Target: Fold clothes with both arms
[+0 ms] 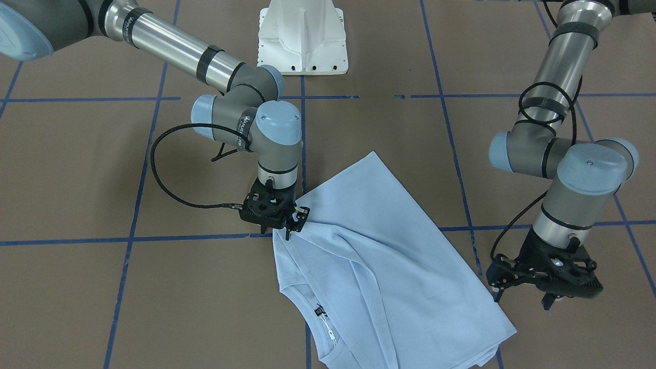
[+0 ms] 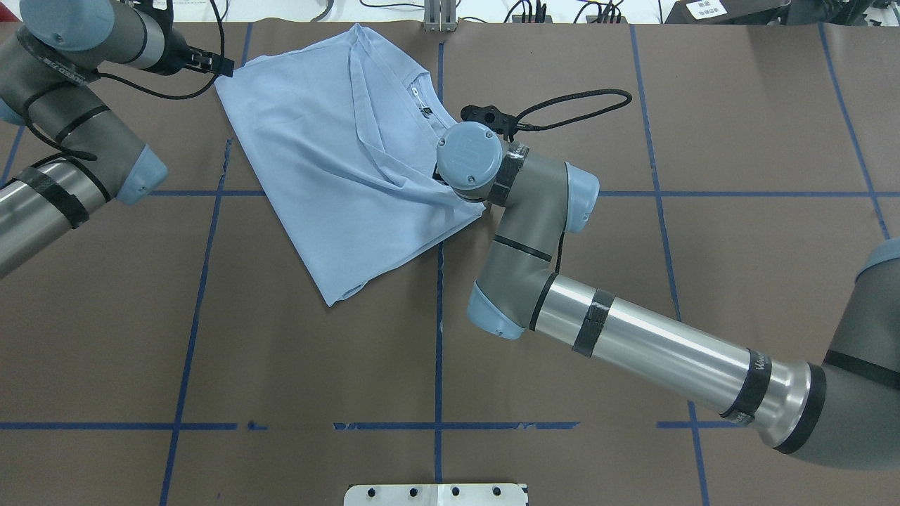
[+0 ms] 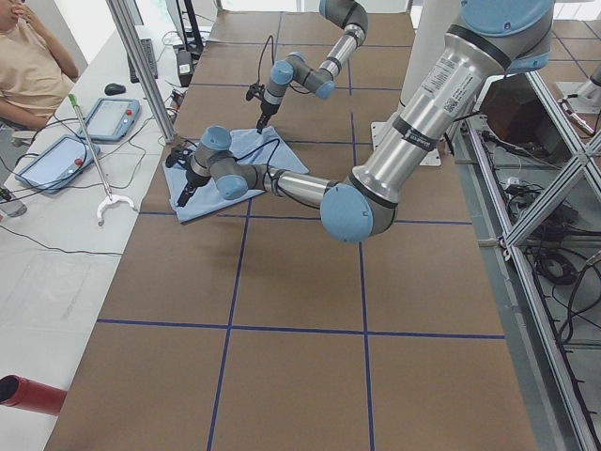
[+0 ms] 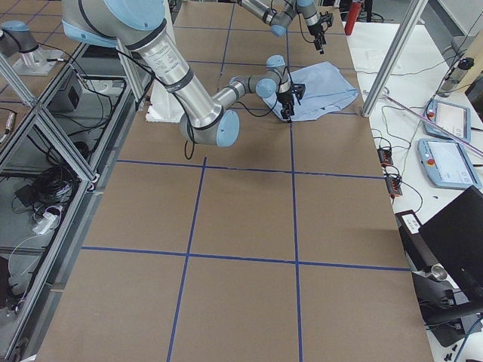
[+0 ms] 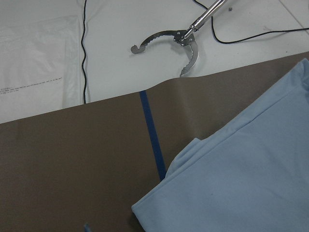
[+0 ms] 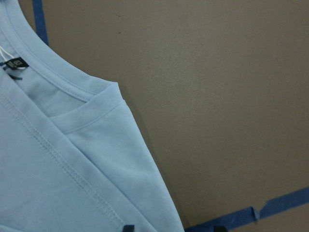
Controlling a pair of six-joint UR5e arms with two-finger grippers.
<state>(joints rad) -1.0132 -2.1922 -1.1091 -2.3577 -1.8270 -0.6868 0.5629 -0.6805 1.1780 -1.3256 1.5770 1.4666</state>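
The clothes are one pale blue T-shirt (image 1: 379, 246) (image 2: 330, 161), lying folded over itself and slanted across the brown table. Its collar and dark neck label (image 1: 320, 311) (image 6: 17, 64) face up. My right gripper (image 1: 296, 225) (image 6: 174, 227) points down at the shirt's shoulder edge and is open: one fingertip sits over the cloth, the other over bare table. My left gripper (image 1: 523, 297) (image 2: 211, 65) hovers open just off the shirt's far corner, holding nothing. In the left wrist view, only that corner of the shirt (image 5: 241, 183) shows.
The white pedestal base (image 1: 302, 41) stands at the robot's side of the table. Blue tape lines (image 2: 439, 337) cross the brown surface. A metal grabber tool (image 5: 186, 41) and cables lie on the white side table beyond the edge. A person (image 3: 28, 66) sits there by tablets (image 3: 113, 117).
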